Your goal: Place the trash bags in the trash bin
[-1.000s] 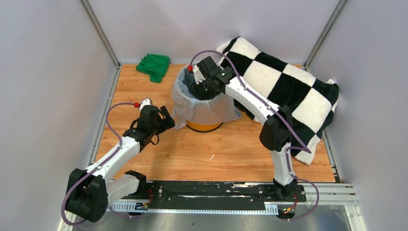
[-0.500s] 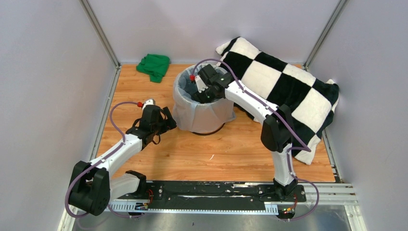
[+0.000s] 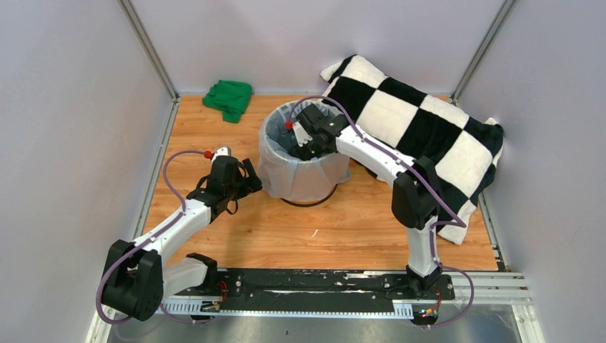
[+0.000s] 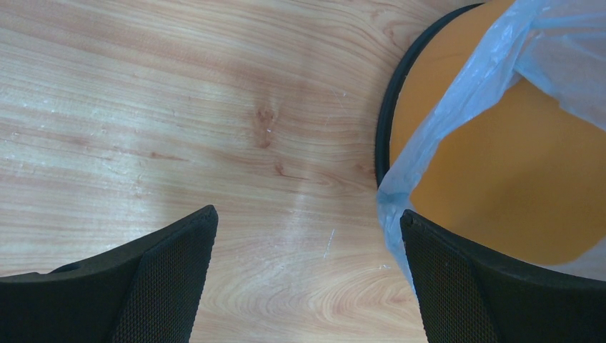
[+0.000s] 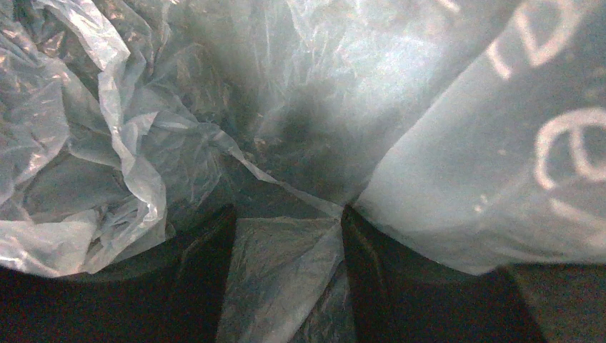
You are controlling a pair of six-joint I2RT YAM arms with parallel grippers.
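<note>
Trash bags (image 3: 304,175) are lining the trash bin (image 4: 500,179), draping over its rim, while the right claw (image 5: 282,225) is reaching inside, fingers partly apart with film lying loose between them, and the left claw (image 4: 307,218) is hovering wide apart beside the bin's base. Film may be catching on the right fingers, so lifting could drag the liner out or tip the bin. A wooden counter (image 3: 343,229) is carrying everything inside 3 grey walls (image 3: 71,107), a green cloth (image 3: 229,98) and checkered blanket (image 3: 421,136) lying behind.

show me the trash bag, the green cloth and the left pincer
trash bag (image 3: 304,177): top external view, draped front side
green cloth (image 3: 229,98): top external view, its middle
left pincer (image 4: 307,214): left wrist view, between its fingertips
</note>
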